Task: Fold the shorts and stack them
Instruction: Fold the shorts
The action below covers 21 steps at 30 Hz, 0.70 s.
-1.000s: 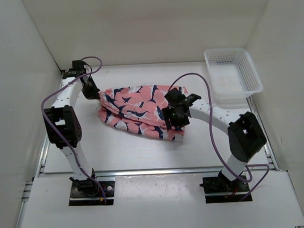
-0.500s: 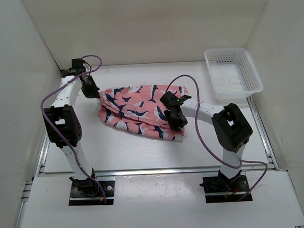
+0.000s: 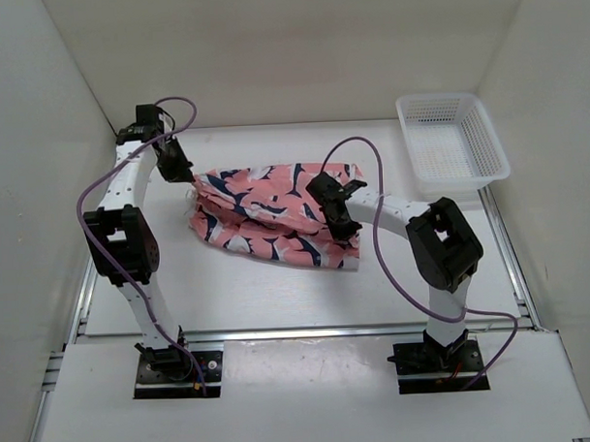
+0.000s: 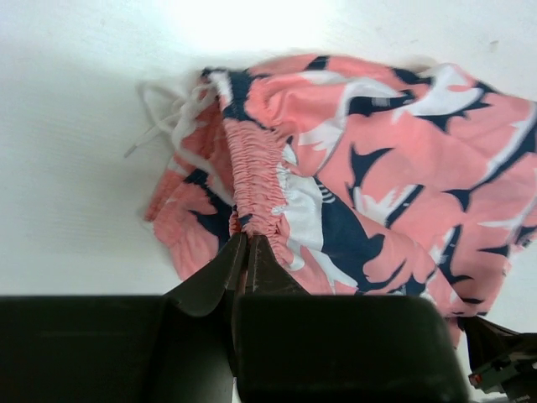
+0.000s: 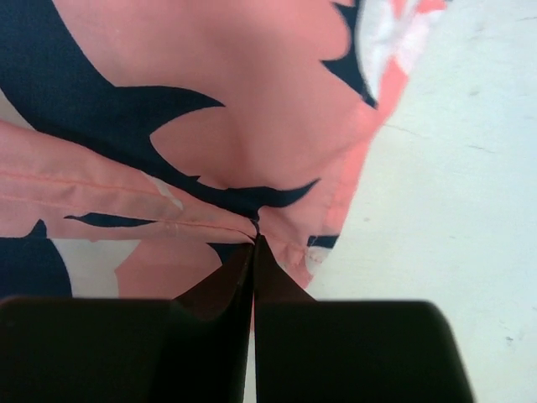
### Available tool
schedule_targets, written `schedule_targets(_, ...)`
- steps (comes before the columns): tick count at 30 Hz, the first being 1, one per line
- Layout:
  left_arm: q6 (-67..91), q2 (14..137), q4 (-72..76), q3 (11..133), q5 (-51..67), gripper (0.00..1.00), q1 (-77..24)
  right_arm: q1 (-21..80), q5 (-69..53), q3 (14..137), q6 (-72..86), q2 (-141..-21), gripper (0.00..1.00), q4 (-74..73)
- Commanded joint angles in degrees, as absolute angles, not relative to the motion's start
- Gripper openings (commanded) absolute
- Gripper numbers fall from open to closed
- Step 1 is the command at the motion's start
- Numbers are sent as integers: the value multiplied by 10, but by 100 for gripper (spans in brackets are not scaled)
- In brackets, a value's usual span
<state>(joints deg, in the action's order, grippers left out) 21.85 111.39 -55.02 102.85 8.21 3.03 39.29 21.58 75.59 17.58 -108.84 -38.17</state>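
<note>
Enclosure: plain white walls (image 3: 270, 47) on three sides, evenly lit; white surface (image 3: 278, 289) with an aluminium rail (image 3: 299, 329) along its near edge, where both arm bases are bolted. Shorts (image 3: 265, 207) lie mid-surface as a layered, partly folded bundle, coral with navy-and-white print, long axis running left to right, stretched between the two arms. White mesh basket (image 3: 411, 144) sits in the far right corner, well apart from the cloth, nothing visible in it. Left hand (image 3: 177, 169) is at the left end of the bundle; in its wrist view the fingers are pinched together on the gathered elastic waistband (image 4: 256, 185), fabric caught right at the tips (image 4: 247, 239). Right hand (image 3: 339, 219) is at the right side; its wrist view shows the fingers clamped tight on a seamed edge of the shorts (image 5: 210, 126), tips meeting at the cloth (image 5: 254, 231), bare surface just beyond. Judgement: opposite ends are held so the cloth stays taut and flat while a fold is carried or squared up; pinching waistband and hem gives firm, thick edges less likely to slip than single-layer fabric. Fold looks incomplete, layers uneven at the near edge. White drawstring (image 4: 168, 117) trails loose past the waistband onto the surface; it could snag or stick out of the finished fold
</note>
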Motion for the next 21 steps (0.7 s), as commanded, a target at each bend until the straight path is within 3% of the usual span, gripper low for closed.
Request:
schedule_targets(1,211,1107,-567,1096,103,10,28,387,271,822,171,-1044,0,-406)
schedule_targets(8,221,1094,-618,1209,120,10,28,381,278,969,135,-982,0,-479)
schedule_targets(15,228,984,-578,1008,98,10,45,460,266,843,155,-883,0,-490)
schedule_targets(21,265,955,-529,831,86,10,75,537,245,700,215,-883,0,-471)
